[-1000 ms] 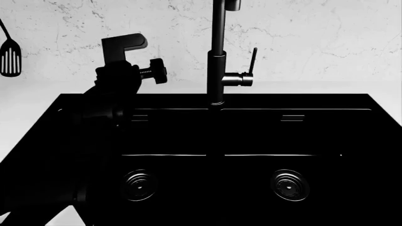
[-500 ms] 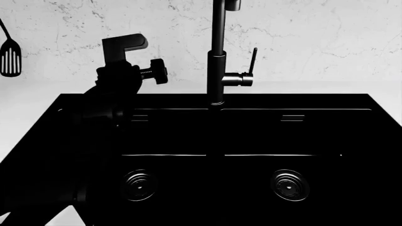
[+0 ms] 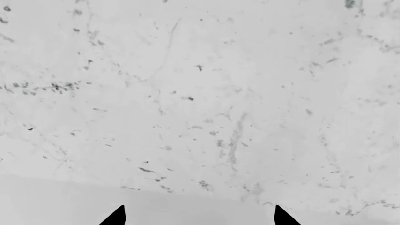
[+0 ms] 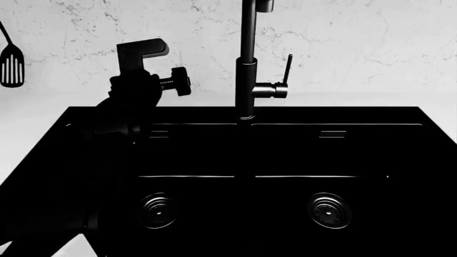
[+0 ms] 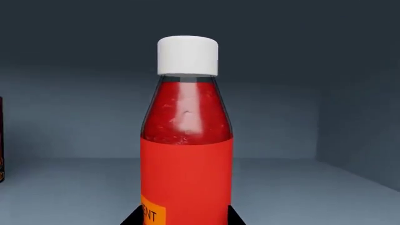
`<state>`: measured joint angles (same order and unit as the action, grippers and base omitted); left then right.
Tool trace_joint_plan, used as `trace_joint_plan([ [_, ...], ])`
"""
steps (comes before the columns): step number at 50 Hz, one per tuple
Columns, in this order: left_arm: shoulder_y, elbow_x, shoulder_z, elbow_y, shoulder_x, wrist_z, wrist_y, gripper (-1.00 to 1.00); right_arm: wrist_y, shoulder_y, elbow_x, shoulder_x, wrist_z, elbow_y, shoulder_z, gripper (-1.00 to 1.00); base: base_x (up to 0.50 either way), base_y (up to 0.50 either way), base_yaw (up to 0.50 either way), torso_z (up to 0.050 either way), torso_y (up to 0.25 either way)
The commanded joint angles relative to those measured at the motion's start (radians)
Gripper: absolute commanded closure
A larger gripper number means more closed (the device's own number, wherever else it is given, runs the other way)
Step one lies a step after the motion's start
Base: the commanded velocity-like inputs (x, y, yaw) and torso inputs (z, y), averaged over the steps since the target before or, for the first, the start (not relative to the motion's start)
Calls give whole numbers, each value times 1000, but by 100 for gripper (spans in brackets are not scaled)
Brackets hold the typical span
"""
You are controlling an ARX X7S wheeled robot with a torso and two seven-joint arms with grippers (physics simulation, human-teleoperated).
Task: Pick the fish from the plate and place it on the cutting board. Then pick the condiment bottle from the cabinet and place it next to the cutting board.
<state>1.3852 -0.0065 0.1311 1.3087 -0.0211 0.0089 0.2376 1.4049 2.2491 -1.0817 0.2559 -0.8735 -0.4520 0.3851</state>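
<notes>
The condiment bottle (image 5: 186,140) stands upright on a grey cabinet shelf (image 5: 325,192) in the right wrist view, close before the camera. We note a white cap (image 5: 187,56), a clear shoulder showing red contents, and the corner of an orange label (image 5: 151,213). Dark parts of the right gripper (image 5: 185,216) show at either side of the bottle's lower body; we cannot tell whether the claw is clamped on it or merely around it. A dark item sits on the shelf to the bottle's left, only partly in frame.

In the left wrist view we see only pale marble wall (image 3: 200,93) and two fingertips (image 3: 114,216) of the left gripper (image 3: 198,218), standing well apart with nothing between them.

In the head view the left arm (image 4: 132,93) is raised beside a black faucet (image 4: 247,59) over a black double sink (image 4: 243,115); a slotted spatula (image 4: 10,64) hangs on the wall. Fish, plate and cutting board are not in view.

We judge the bottle light, rigid and smooth, so somewhat slippery. The straight labelled body is the sound place to grip; the tapered shoulder is not.
</notes>
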Motion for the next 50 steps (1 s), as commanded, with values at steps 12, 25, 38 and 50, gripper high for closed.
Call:
trace_joint_plan([
  [12, 0, -2, -6, 0, 0, 0, -1, -100, -62, 104, 46, -12, 59, 77, 21, 100, 0, 0, 0, 0, 0],
  [25, -2, -2, -7, 0, 0, -1, -4, -100, -20, 98, 85, -24, 95, 120, -16, 100, 0, 0, 0, 0, 0],
  [38, -1, -2, -9, 0, 1, -1, -2, -100, 2, 97, 105, -37, 106, 126, -53, 100, -378, -34, 0, 0, 0],
  [50, -1, -3, -7, 0, 0, 0, -3, -100, 17, 74, 101, -38, 96, 149, -77, 100, -500, -43, 0, 0, 0],
])
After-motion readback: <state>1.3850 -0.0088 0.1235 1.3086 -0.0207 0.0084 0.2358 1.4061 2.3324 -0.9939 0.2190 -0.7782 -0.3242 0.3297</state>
